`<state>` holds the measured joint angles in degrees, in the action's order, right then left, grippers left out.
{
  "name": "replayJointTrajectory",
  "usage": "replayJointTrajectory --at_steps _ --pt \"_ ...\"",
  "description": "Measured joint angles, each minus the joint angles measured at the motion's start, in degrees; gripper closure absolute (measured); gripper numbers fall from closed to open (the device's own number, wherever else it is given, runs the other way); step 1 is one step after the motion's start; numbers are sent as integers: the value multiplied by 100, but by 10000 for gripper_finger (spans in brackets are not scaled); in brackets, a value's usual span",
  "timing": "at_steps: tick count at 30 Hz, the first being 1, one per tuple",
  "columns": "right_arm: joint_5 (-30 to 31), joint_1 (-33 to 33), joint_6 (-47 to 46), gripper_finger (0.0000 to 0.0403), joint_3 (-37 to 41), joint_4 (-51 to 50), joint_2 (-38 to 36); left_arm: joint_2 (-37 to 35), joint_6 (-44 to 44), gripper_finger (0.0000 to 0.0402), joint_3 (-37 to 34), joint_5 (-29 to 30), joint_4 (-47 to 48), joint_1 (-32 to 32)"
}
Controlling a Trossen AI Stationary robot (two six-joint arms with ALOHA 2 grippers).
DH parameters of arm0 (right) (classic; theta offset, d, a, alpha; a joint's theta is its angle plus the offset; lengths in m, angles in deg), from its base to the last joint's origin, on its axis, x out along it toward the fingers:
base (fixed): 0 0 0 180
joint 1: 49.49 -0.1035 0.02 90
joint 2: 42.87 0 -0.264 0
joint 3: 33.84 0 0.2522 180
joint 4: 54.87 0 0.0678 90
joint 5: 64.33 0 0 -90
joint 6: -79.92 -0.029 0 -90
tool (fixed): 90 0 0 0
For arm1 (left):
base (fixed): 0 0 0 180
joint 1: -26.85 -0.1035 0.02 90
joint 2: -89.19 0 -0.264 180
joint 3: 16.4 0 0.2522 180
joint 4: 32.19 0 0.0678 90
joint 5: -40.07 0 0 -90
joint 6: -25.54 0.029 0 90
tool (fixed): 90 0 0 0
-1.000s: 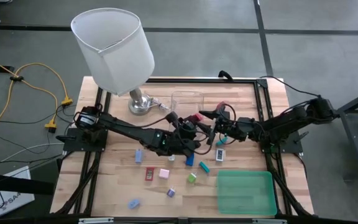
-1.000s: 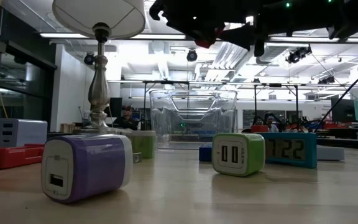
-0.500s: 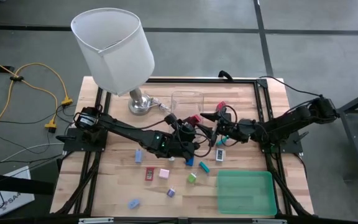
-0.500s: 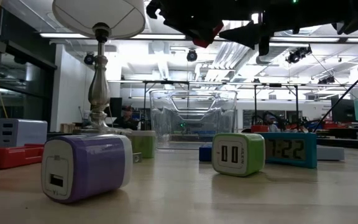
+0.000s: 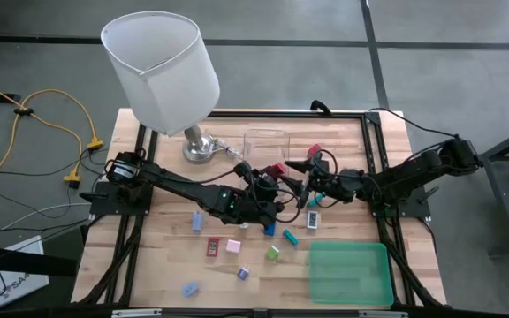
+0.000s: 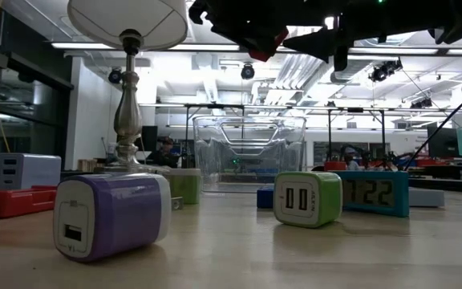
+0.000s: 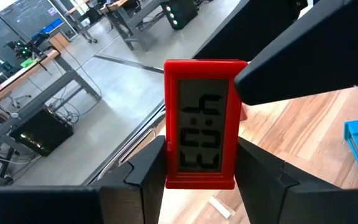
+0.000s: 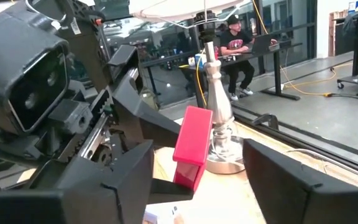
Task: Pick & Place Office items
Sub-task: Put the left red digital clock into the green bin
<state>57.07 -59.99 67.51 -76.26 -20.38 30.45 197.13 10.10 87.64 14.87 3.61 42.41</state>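
So both arms are up in the middle of the table and it looks like a handoff to me: the left gripper (image 7: 197, 171) is pinching a little red digital clock (image 7: 205, 130) by its bottom edge, held up in the air, and the right gripper (image 8: 194, 171) has its fingers spread wide on either side of that same clock without touching it, as far as I can see. The other office items are scattered on the wood between the arms and the green tray (image 5: 350, 274), like the purple USB charger (image 6: 112, 215), the green charger cube (image 6: 307, 199) and a teal clock (image 6: 374, 193) near the clear plastic box (image 6: 249, 152). What worries me is the swap itself. If the right fingers close off-center on that slim clock, or the left lets go a beat early, I'd guess it twists out and drops onto the pieces below. The two grippers are also really close, so a small misjudged move could knock them together. Readable stuff: the red clock's display shows digits sideways from the left wrist side, I think 4:03 but not sure; the teal one reads something like 7:22. No brand names I can make out.
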Motion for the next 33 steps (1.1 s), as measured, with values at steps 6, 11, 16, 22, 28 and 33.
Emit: replayJointTrajectory --at_steps 6,11,16,22,28,33 --pt "-39 0 0 232 0 2 0 0 0 244 0 -1 0 -1" --pt "-44 0 3 270 0 2 0 0 2 244 0 0 0 -1" --pt "-87 0 17 298 0 2 0 0 2 244 0 -2 0 -1" --pt "-151 0 20 326 0 6 0 0 2 244 0 7 -1 0" --pt "-149 0 22 337 0 9 0 -2 0 244 0 15 0 -1" --pt "-151 0 22 335 0 11 0 -2 0 244 0 12 0 -1"
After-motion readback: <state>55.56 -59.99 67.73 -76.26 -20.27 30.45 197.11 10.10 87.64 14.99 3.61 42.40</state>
